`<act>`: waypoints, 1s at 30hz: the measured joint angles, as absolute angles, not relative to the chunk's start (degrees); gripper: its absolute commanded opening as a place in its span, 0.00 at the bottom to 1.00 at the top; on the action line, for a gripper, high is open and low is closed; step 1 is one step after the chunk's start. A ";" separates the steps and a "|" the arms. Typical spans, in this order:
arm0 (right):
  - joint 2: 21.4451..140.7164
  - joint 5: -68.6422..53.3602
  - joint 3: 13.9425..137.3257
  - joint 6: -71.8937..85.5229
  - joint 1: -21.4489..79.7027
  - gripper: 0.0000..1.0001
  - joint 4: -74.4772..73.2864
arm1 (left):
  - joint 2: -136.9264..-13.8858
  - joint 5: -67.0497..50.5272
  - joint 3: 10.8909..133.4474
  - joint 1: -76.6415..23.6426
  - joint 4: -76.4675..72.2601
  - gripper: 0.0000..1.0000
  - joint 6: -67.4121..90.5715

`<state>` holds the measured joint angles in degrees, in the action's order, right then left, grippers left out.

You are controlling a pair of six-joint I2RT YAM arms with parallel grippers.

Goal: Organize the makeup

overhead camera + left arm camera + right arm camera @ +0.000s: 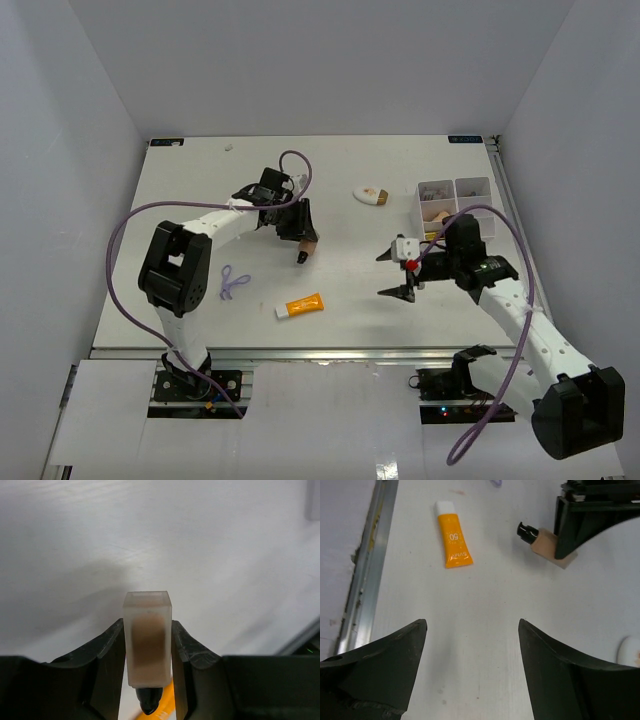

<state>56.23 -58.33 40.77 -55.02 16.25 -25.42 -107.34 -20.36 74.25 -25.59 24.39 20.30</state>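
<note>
- Left claw [297, 224] is clamping the lipstick [147, 645] across two flat sides, jaws narrowed onto it. I'm reading this as the pick-up for a carry toward the tray [419, 212].
- The lipstick is sitting about mid-bench [200, 180], tilted, with its black cap pointing down and toward the near edge. I cannot tell whether the cap is touching the bench.
- Its body is showing as a square-sided, frosted clear block with brown fill. The flat faces are giving the pads a sound seat, but I'm judging the smooth plastic could slip if swung fast.
- Right claw [392, 276] is hanging wide and empty between the lipstick and the tray. Its camera is facing the tube [452, 542], but I'm guessing the lipstick is its next target.
- The tube is lying flat near the front rail, well apart from both claws. It is glossy orange and soft-looking, with a white cap and a flat crimped tail.
- The tool [232, 282] is lying beside the left arm, a stiff, purple scissor-like thing with two handles.
- The compact [371, 195] is resting alone just left of the tray, a smooth white oval.
- The tray is standing rigid and white, with walled cells. Small beige bits are showing inside, too small to name.
</note>
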 measured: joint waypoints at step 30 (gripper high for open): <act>58.69 -33.45 45.65 -81.96 38.14 0.77 -24.78 | -113.40 -59.48 82.35 -35.05 18.06 0.00 38.80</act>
